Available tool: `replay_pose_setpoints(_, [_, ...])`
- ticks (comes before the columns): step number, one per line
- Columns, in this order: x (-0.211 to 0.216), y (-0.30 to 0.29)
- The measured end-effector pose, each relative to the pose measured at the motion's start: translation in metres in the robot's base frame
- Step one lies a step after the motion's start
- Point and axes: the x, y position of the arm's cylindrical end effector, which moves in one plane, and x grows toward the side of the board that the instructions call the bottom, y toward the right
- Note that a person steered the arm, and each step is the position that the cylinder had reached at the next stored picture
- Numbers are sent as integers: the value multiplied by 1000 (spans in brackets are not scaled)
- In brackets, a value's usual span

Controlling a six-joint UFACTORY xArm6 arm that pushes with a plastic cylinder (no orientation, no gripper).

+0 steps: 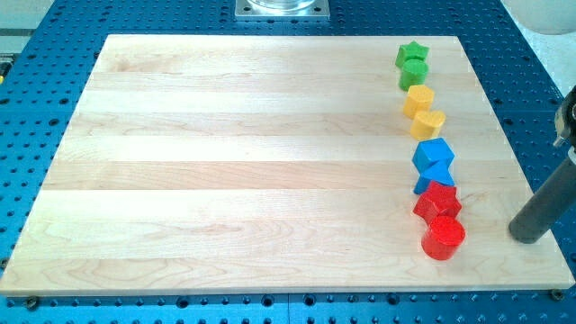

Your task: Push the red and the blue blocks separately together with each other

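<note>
The wooden surface (270, 162) carries eight small blocks in a column along its right side. From far to near these are: a green star block (412, 54) touching a green cylinder block (413, 74); a yellow block (418, 99) touching a yellow heart-like block (428, 123); a blue block (433, 155) touching a second blue block (435, 178); a red block (437, 202) touching a red cylinder block (444, 238). The near blue block and the far red block appear to touch each other.

We carry no jaws; contact is made by my tip (525, 236) only. It rests on the surface to the right of the red cylinder block, apart from it, near the right edge.

Handling properties, as we judge them:
- The blocks look rigid, light and smooth; they should slide readily on the wood.
- The red cylinder block has a curved wall, so off-centre contact is likely to deflect or roll it aside.
- Flat faces on the blue blocks offer steadier contact.

Recommended contact: apply my tip low, at mid-width of the side facing away from the partner block.
</note>
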Motion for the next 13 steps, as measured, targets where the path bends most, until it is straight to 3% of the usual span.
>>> replay_pose_setpoints(2, [0,0])
replay_pose_setpoints(3, [-36,-1])
replay_pose_setpoints(5, [-50,-17])
replay_pose_setpoints(10, [-49,-141])
replay_pose_setpoints(12, [-49,-149])
replay_pose_setpoints(13, [-22,-141])
